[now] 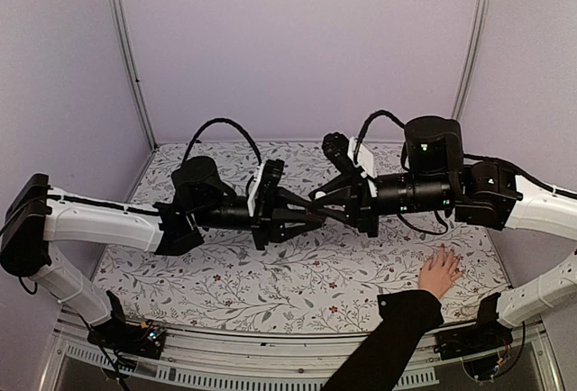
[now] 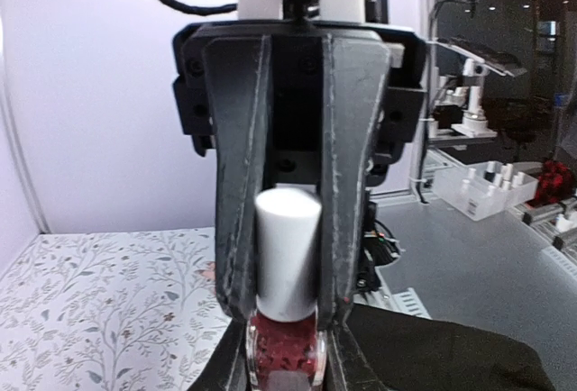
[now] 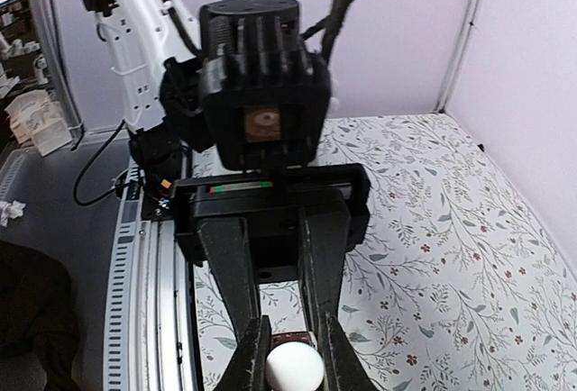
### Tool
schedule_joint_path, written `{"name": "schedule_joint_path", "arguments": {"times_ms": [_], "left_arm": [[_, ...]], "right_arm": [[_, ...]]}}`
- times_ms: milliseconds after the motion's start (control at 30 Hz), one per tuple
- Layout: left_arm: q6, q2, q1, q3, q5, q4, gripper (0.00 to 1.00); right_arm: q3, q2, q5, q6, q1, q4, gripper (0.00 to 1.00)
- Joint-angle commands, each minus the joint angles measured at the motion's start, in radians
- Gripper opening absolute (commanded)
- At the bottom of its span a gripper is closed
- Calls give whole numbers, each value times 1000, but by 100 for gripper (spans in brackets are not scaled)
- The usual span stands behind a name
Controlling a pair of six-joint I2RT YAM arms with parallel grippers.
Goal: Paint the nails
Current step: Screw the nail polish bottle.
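A small dark-red bottle (image 2: 285,353) with a white cap (image 2: 287,256) hangs above the middle of the table between both grippers, which meet tip to tip. My left gripper (image 2: 285,366) is shut on the glass body. My right gripper (image 3: 294,359) is shut on the white cap (image 3: 294,371), and its fingers (image 2: 236,229) flank the cap in the left wrist view. In the top view the left gripper (image 1: 303,218) and right gripper (image 1: 317,200) hide most of the bottle. A light-skinned hand (image 1: 439,272) with a black sleeve (image 1: 388,341) lies flat at the front right. Its nails are too small to make out.
The floral tablecloth (image 1: 270,274) covers the table. Lilac walls with metal corner posts (image 1: 131,58) close in the back and sides. Both arm bases sit on the front rail (image 1: 270,359). The person's forearm crosses the front edge beside the right arm's base.
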Motion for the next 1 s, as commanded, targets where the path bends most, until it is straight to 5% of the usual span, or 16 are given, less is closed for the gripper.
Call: {"name": "schedule_joint_path", "arguments": {"times_ms": [0,500,800,967], "left_arm": [[24,-26,-26,10,-272,114,0],[133,144,-143,96,-851,210,0],[127,186,-157,114,-891,238,0],[85,129,-124,65,-754,196,0]], "right_arm": [[-19,46,182,76,-7,41,0],[14,183,491,232,-7,144,0],[10,206,548,277,-8,157,0],[-40,142,438,263,-18,184,11]]}}
